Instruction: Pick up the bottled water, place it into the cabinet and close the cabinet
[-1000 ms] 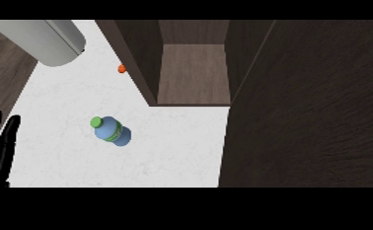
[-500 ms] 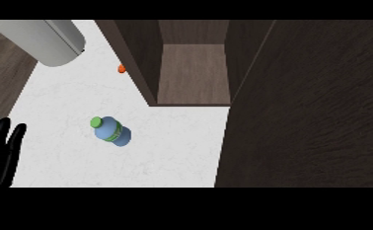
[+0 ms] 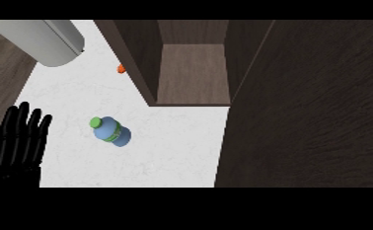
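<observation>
The bottled water [image 3: 111,131] stands on the white counter [image 3: 167,145], seen from above: a blue body with a green cap and a green band. The dark wooden cabinet [image 3: 193,71] is open at the top middle, its inside bare, and its door [image 3: 299,105] swings out across the right side of the view. My left hand [image 3: 20,137] shows at the left edge, black, open with fingers straight and pointing up, well left of the bottle and apart from it. My right hand is out of sight.
A grey cylinder-shaped appliance [image 3: 47,39] lies at the top left. A small orange thing [image 3: 122,68] peeks out beside the cabinet's left wall. Dark floor borders the counter on the left.
My left hand has moved right, further into view. The bottle and the cabinet door have not moved.
</observation>
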Motion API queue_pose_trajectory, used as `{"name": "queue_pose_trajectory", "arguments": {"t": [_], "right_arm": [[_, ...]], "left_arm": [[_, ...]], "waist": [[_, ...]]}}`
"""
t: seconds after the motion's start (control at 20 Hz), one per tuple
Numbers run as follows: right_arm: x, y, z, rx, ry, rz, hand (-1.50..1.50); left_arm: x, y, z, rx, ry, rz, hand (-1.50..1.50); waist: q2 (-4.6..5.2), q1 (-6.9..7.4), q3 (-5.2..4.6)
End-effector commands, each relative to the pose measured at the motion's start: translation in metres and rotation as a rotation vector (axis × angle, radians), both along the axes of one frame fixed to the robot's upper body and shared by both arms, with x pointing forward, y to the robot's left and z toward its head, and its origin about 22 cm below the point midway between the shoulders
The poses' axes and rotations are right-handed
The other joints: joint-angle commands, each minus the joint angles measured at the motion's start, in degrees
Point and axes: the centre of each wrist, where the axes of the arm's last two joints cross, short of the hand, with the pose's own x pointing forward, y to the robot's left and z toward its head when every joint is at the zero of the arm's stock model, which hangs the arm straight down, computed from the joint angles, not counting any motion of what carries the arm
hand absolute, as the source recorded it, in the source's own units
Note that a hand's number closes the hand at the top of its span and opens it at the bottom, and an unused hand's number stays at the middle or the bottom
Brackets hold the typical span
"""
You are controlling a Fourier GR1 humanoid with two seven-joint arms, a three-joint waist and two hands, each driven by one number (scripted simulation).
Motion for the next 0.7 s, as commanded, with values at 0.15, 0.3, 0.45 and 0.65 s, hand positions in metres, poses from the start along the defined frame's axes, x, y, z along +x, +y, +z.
{"name": "queue_pose_trajectory", "arguments": {"t": [0.15,0.3,0.45,0.65], "right_arm": [[-0.027,-0.006,0.022,-0.037,-0.039,-0.041,-1.5],[-0.016,0.006,0.02,-0.02,-0.047,-0.029,-1.5],[-0.031,-0.008,0.024,-0.012,-0.036,-0.037,-1.5],[-0.031,0.002,0.022,-0.012,-0.032,-0.033,-1.5]], "left_arm": [[0.014,0.028,-0.034,-0.018,0.059,0.046,-1.5],[0.03,0.012,-0.046,-0.015,0.099,0.034,-1.5],[0.028,0.043,-0.077,-0.018,0.146,0.056,-1.5],[0.03,0.029,-0.118,-0.036,0.167,0.038,-1.5]], "waist": [[-0.06,-0.07,-0.03],[0.01,-0.01,-0.02],[0.0,-0.3,-0.04],[-0.05,-0.43,-0.06]]}}
